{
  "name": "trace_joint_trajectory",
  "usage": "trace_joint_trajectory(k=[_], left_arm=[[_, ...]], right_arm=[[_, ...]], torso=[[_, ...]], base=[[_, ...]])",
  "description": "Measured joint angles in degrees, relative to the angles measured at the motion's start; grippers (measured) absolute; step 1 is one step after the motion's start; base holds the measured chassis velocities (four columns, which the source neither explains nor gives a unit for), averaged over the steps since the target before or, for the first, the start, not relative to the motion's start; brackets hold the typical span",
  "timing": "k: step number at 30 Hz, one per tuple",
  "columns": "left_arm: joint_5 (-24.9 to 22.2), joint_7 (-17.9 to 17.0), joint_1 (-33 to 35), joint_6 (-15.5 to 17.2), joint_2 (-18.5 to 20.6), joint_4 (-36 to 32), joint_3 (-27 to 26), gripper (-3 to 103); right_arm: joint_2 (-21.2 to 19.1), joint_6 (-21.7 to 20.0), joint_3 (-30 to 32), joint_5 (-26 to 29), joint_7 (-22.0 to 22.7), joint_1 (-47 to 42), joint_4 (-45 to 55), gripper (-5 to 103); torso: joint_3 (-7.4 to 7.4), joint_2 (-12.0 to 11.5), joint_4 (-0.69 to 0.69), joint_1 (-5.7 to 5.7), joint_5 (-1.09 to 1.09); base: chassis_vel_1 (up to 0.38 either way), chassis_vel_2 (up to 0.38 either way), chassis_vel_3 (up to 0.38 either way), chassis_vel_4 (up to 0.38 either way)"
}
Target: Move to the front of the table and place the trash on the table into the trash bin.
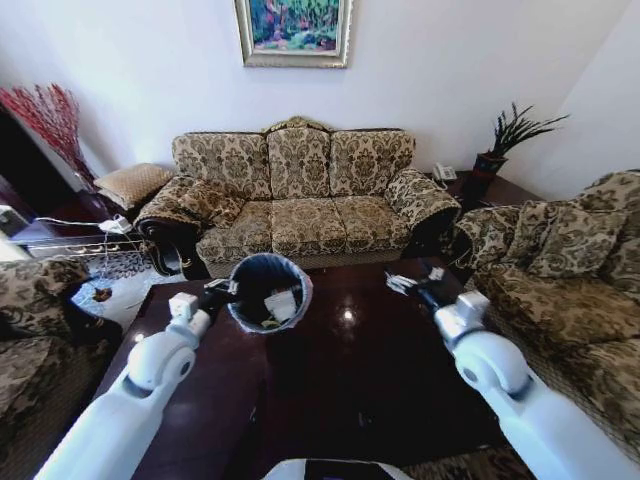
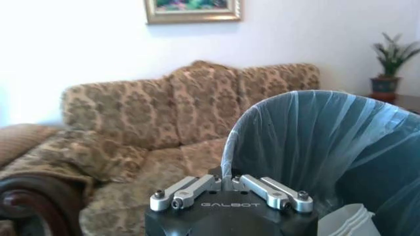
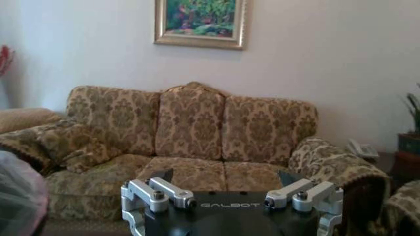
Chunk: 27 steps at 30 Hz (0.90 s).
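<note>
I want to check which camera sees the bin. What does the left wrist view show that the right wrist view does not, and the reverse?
Left wrist view alone: the shut left gripper's grip on the bin's lined rim, and the white trash inside. Right wrist view alone: the open right gripper holding nothing, and a phone on the side table. Both share the bin's lined rim, the sofa, the painting and a plant at the edge.
</note>
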Motion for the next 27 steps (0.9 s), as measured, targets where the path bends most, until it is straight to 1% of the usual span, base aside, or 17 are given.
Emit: trace_joint_trajectory(k=[1,2,3,5,6,7,8,9,10,12,13,16,19,21,27], left_arm=[[0.0,0.0,0.0,0.0,0.0,0.0,0.0,2],[0.9,0.0,0.8,-0.2,-0.6,-0.2,-1.3,2],[2.3,0.0,1.4,-0.3,-1.1,-0.2,-2.2,2],[6.8,0.1,2.7,-0.5,-2.1,0.1,-3.7,2],[6.8,0.1,2.7,-0.5,-2.1,0.1,-3.7,2],[8.1,0.0,3.1,-0.6,-2.5,0.1,-4.0,2],[10.2,0.1,4.0,-0.7,-3.4,0.0,-4.4,2],[11.4,0.1,4.5,-0.7,-4.0,-0.2,-4.6,2],[11.4,0.1,4.5,-0.7,-4.0,-0.2,-4.6,2],[13.2,0.0,6.0,-1.1,-5.8,-0.8,-5.4,2],[13.2,0.0,6.0,-1.1,-5.8,-0.8,-5.4,2],[13.5,-0.1,8.1,-1.5,-8.0,-1.7,-6.1,2],[13.8,-0.2,8.8,-1.7,-9.0,-2.2,-6.1,2],[14.2,-0.3,9.1,-1.9,-9.9,-2.6,-5.9,2],[14.4,-0.4,9.8,-2.8,-10.7,-2.9,-5.7,2]], right_arm=[[0.0,0.0,0.0,0.0,0.0,0.0,0.0,100],[1.6,0.3,1.5,-0.7,-0.5,-1.3,0.3,100],[3.4,0.5,2.6,-1.4,-0.9,-2.5,0.7,100],[7.3,1.0,4.3,-3.5,-1.4,-4.9,2.0,100],[7.3,1.0,4.3,-3.5,-1.4,-4.9,2.0,100],[8.4,1.3,4.6,-4.4,-1.7,-5.6,2.4,100],[10.7,1.6,4.9,-6.1,-2.0,-6.9,3.6,100],[11.7,1.7,4.9,-7.1,-2.2,-7.5,4.1,100],[11.7,1.7,4.9,-7.1,-2.2,-7.5,4.1,100],[14.0,1.9,5.1,-8.9,-2.4,-8.6,5.9,100],[14.0,1.9,5.1,-8.9,-2.4,-8.6,5.9,100],[16.3,2.0,5.2,-9.9,-2.6,-9.5,8.1,100],[17.2,2.3,5.2,-10.7,-3.0,-10.1,8.8,100],[17.5,2.5,5.2,-11.2,-3.1,-10.6,9.2,100],[16.8,2.6,5.2,-11.3,-2.9,-10.8,9.9,100]], torso=[[0.0,0.0,0.0,0.0,0.0],[0.0,0.0,0.01,0.0,-0.01],[0.0,0.0,0.01,0.0,-0.01],[0.01,0.0,0.02,0.0,-0.01],[0.01,0.0,0.02,0.0,-0.01],[0.01,0.0,0.02,0.01,-0.02],[0.01,0.0,0.03,0.01,-0.02],[0.01,0.0,0.02,0.01,-0.04],[0.01,0.0,0.02,0.01,-0.04],[0.0,0.0,0.0,0.01,-0.01],[0.0,0.0,0.0,0.01,-0.01],[0.01,0.0,0.03,0.01,-0.03],[0.01,0.0,0.02,0.01,-0.02],[0.01,0.0,0.02,0.01,-0.02],[0.01,0.0,0.02,0.01,-0.01]], base=[[0.0,0.0,0.0,0.0],[0.0,0.0,0.0,0.0],[0.0,0.0,0.0,0.0],[0.0,0.0,0.0,0.0],[0.0,0.0,0.0,0.0],[0.0,0.0,0.0,0.0],[0.0,0.0,0.0,0.0],[0.0,0.0,0.0,0.0],[0.0,0.0,0.0,0.0],[0.0,0.0,0.0,0.0],[0.0,0.0,0.0,0.0],[0.0,0.0,0.0,0.0],[0.0,0.0,0.0,0.0],[0.0,0.0,0.0,0.0],[0.049,0.054,0.056,0.051]])
